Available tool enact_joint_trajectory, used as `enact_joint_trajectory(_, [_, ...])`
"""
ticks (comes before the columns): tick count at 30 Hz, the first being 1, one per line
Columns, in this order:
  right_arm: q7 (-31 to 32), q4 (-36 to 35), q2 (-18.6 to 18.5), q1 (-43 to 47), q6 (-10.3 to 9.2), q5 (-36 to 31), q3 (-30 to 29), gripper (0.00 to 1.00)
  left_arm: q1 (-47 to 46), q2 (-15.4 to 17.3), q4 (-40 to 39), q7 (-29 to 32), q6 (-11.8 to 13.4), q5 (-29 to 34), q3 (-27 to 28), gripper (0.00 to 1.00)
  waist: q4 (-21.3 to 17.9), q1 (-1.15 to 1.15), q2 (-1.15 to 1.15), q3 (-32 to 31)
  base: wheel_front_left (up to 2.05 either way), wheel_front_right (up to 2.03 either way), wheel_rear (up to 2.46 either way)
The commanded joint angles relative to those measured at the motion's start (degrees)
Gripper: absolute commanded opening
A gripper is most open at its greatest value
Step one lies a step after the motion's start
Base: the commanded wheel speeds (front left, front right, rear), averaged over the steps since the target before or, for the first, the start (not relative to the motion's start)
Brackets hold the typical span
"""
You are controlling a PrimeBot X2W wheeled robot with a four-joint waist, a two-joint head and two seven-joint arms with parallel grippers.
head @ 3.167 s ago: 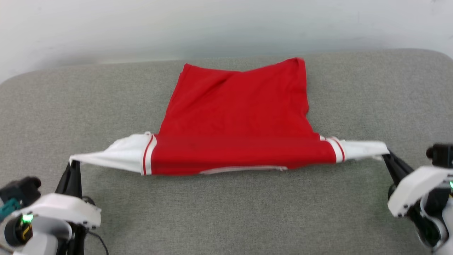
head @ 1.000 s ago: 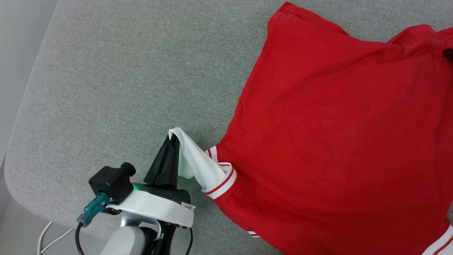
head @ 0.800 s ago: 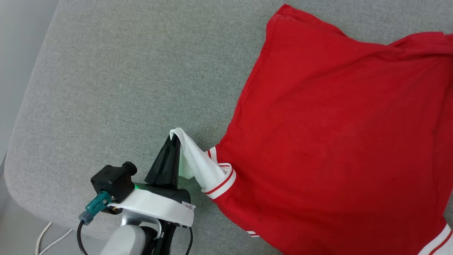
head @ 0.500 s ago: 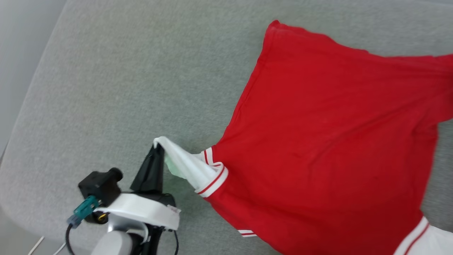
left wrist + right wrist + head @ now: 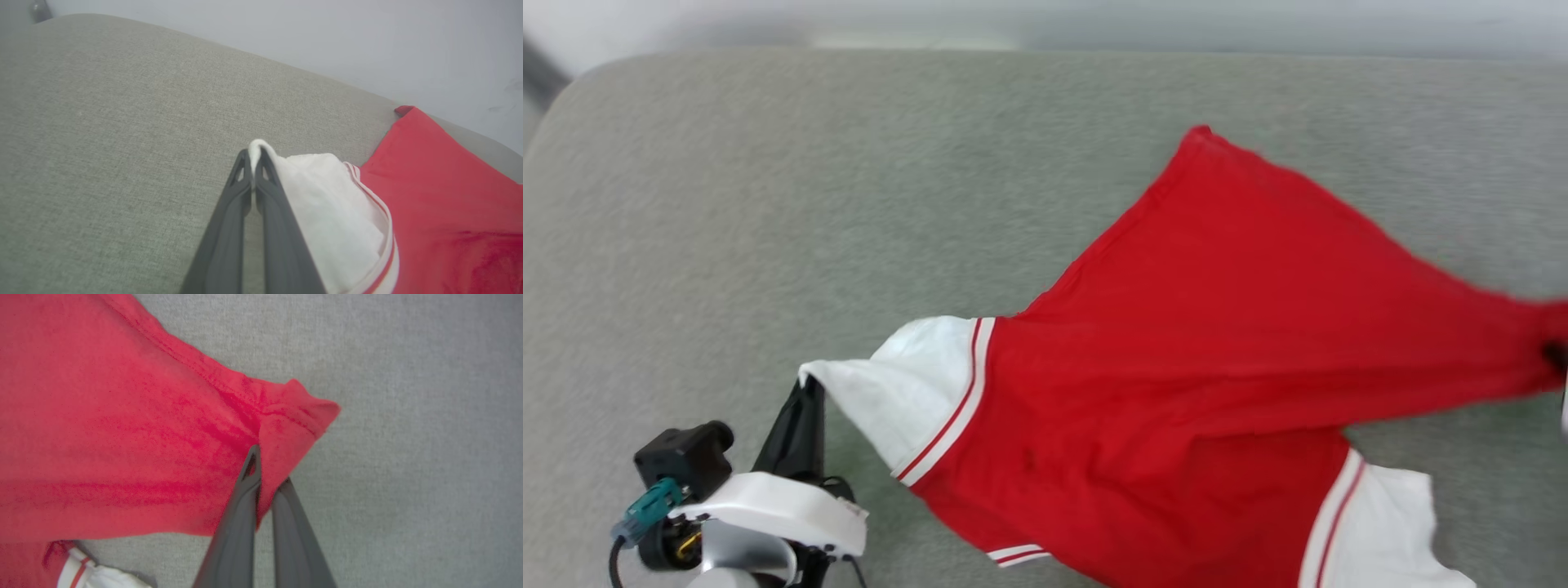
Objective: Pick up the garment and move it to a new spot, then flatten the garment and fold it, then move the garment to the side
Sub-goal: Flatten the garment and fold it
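The shirt [image 5: 1217,343] is stretched across the grey cushion [image 5: 768,204], its white sleeve tip pinched in the closed left claw [image 5: 809,388] and a red hem corner clamped in the closed right claw [image 5: 269,463]. Bare cushion is seen left of the shirt, up to the rounded edge.

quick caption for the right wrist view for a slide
Right end effector shut on a red corner of the shirt, fabric pulled taut over the grey fabric surface.
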Motion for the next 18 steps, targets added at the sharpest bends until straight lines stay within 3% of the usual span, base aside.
enact_joint_trajectory(1, [-0.46, -2.16, 0.85, 3.38, -0.04, 0.34, -0.53, 0.00, 1.12, 0.54, 0.01, 0.35, 0.48, -0.34, 0.55, 0.00, -3.41, 0.00, 0.00, -2.42, 0.00, 0.00, 0.00])
enact_joint_trajectory(6, [-0.49, -9.87, 4.27, 17.24, -0.04, 0.04, -4.02, 0.00, 3.41, 2.26, 0.66, 1.50, 1.39, -1.21, 2.08, 0.00, -6.39, 0.00, 0.00, -4.39, 0.00, 0.00, 0.00])
enact_joint_trajectory(15, [-1.39, -16.03, 15.71, 35.69, -0.04, 0.46, -6.60, 0.00, 7.07, 3.50, 1.40, 2.93, 2.22, -2.90, 3.48, 0.00, -9.74, 0.00, 0.00, -7.78, 0.00, 0.00, 0.00])
enact_joint_trajectory(16, [-2.12, -15.98, 17.03, 36.62, -0.03, 0.98, -6.82, 0.17, 7.28, 3.63, 1.27, 3.07, 2.27, -2.91, 3.48, 0.00, -9.87, 0.00, 0.00, -7.83, 0.00, 0.00, 0.00])
enact_joint_trajectory(17, [-3.27, -16.14, 17.97, 37.17, -0.03, 1.38, -6.83, 0.70, 7.34, 3.70, 1.21, 3.27, 2.39, -2.88, 3.40, 0.00, -9.93, 0.00, 0.00, -7.95, 0.00, 0.00, 0.00])
enact_joint_trajectory(18, [-5.46, -16.46, 19.08, 37.13, -0.03, 2.15, -7.26, 1.00, 7.30, 3.81, 1.07, 3.38, 2.44, -2.82, 3.30, 0.00, -9.98, 0.00, 0.00, -8.02, 0.00, 0.00, 0.00])
